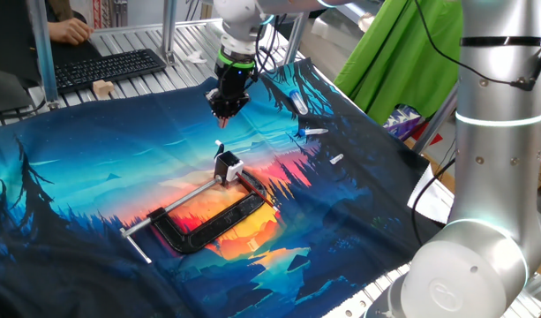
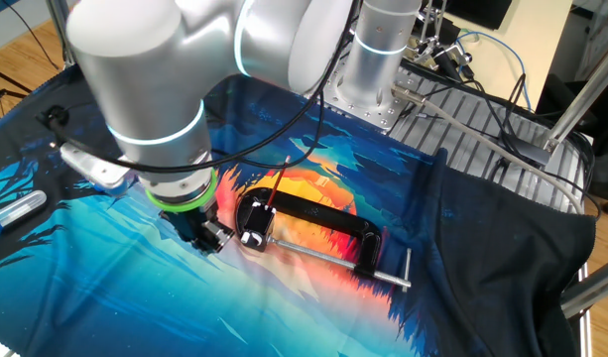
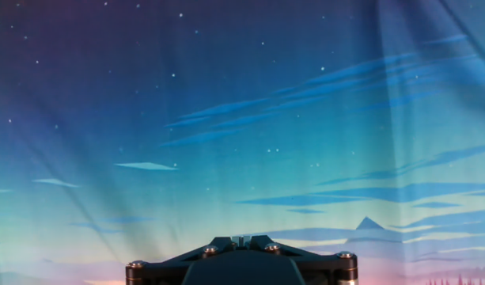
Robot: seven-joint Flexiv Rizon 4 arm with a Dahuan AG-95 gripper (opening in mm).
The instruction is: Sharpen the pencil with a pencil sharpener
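The pencil sharpener (image 1: 228, 167), a tiny block with a black top and a white side, sits in the jaw of the black C-clamp (image 1: 213, 221) on the printed cloth. It also shows in the other fixed view (image 2: 252, 235). The pencil (image 2: 277, 186), a thin red stick, sticks out sideways from the sharpener, over the clamp. My gripper (image 1: 224, 117) hangs above the cloth just beyond the sharpener, apart from the pencil. Its fingers are together with nothing seen between them. It also shows in the other fixed view (image 2: 206, 236) and the hand view (image 3: 240, 238).
Blue-and-white pens (image 1: 298, 102) (image 1: 311, 132) and a small white stub (image 1: 336, 160) lie on the cloth at the right. Another pen (image 2: 11, 213) lies at the cloth's edge. A keyboard (image 1: 102, 69) and a wooden block (image 1: 102, 87) sit behind the cloth.
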